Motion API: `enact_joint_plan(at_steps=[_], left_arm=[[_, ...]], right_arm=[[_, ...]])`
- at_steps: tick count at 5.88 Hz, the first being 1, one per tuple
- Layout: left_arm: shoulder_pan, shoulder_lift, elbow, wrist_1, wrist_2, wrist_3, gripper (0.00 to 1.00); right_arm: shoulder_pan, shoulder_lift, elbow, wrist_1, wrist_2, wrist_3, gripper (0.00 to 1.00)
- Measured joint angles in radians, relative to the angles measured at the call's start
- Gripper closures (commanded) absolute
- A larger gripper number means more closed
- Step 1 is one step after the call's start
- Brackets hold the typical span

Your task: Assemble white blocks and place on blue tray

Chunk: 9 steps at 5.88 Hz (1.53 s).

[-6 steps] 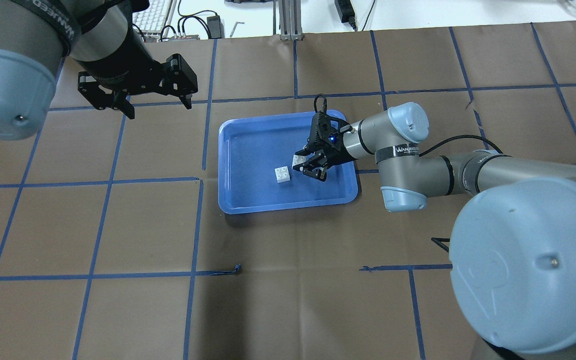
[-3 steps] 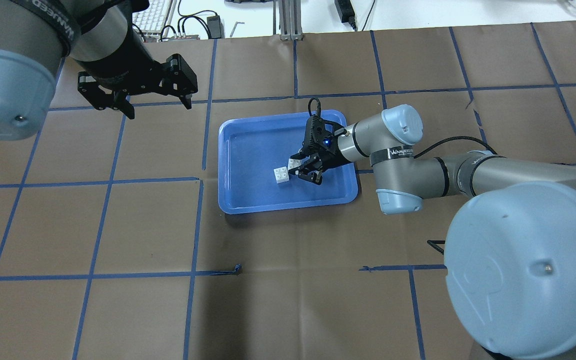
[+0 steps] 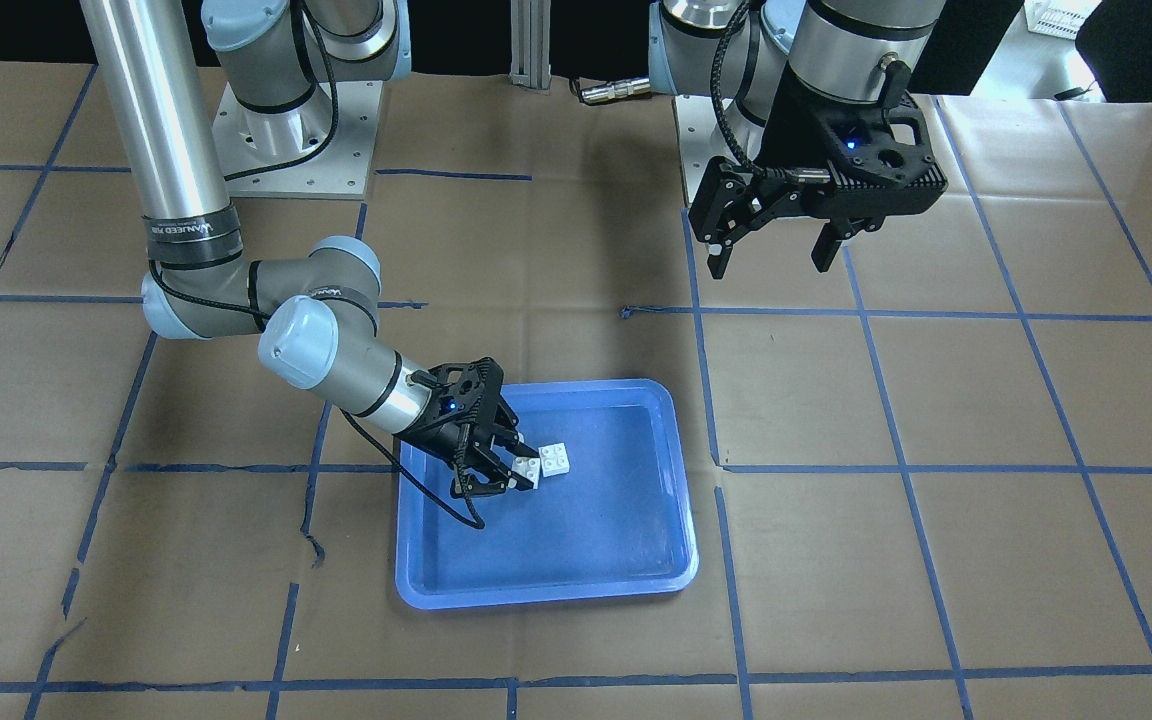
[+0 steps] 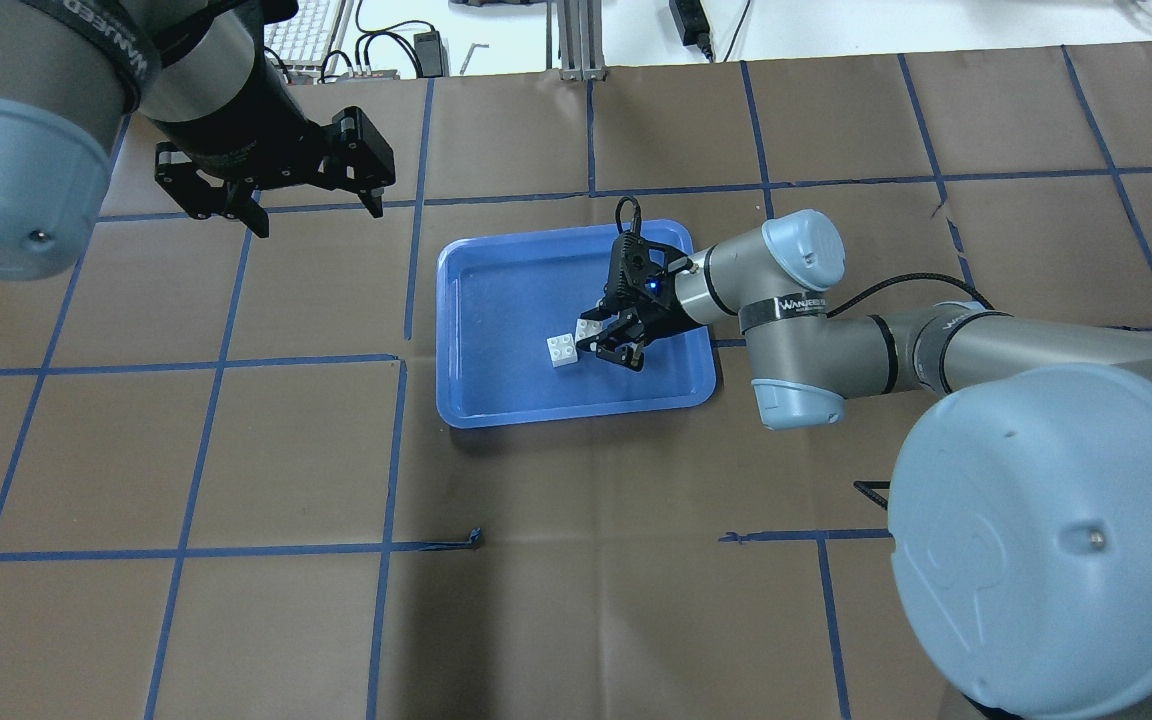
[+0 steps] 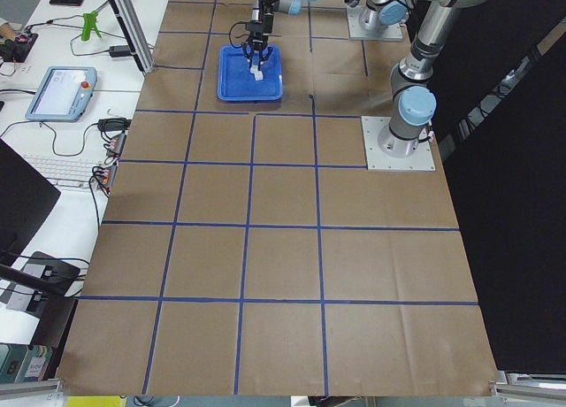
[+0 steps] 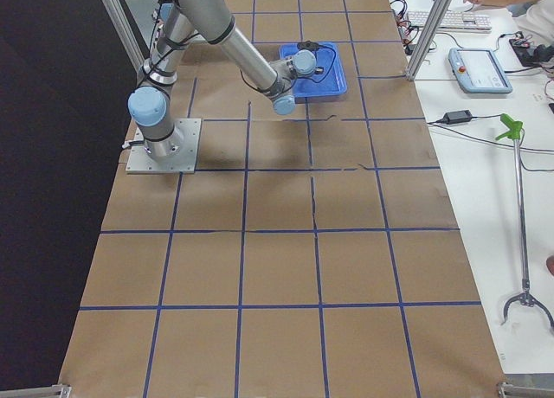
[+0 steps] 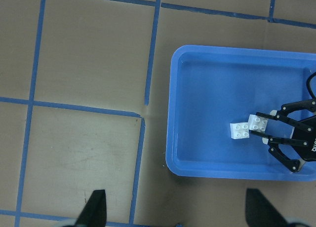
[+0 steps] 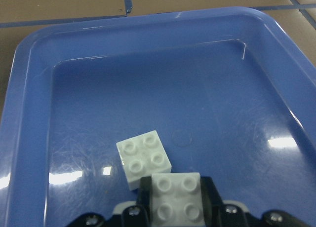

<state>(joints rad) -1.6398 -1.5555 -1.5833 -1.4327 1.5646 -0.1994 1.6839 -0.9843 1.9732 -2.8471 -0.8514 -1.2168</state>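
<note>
The blue tray (image 4: 496, 300) lies mid-table. One white block (image 4: 563, 350) lies studs up on the tray floor. My right gripper (image 4: 604, 340) is low inside the tray, shut on the other white block (image 4: 591, 327), held studs up right beside the lying one. I cannot tell if they touch. In the right wrist view the held block (image 8: 177, 197) sits between the pads, just in front of the lying block (image 8: 144, 158). My left gripper (image 4: 318, 218) hangs open and empty over the table, far left of the tray. It looks down on the tray (image 7: 217, 89).
The table is covered in brown paper with a blue tape grid. The arm base plates (image 3: 296, 130) stand at the robot's side. A keyboard (image 4: 301, 30) and cables lie beyond the table's far edge.
My right gripper has moved a little left with its white block, closer to the lying block. The left arm has not moved.
</note>
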Motion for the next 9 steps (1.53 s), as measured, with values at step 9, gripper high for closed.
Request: enact_joint_plan(at_steps=[9], left_arm=[[0.004,0.012,0.0,-0.011,0.002,-0.002,0.01]], right_arm=[[0.02,-0.002,0.023,0.003,0.002,0.001,0.75]])
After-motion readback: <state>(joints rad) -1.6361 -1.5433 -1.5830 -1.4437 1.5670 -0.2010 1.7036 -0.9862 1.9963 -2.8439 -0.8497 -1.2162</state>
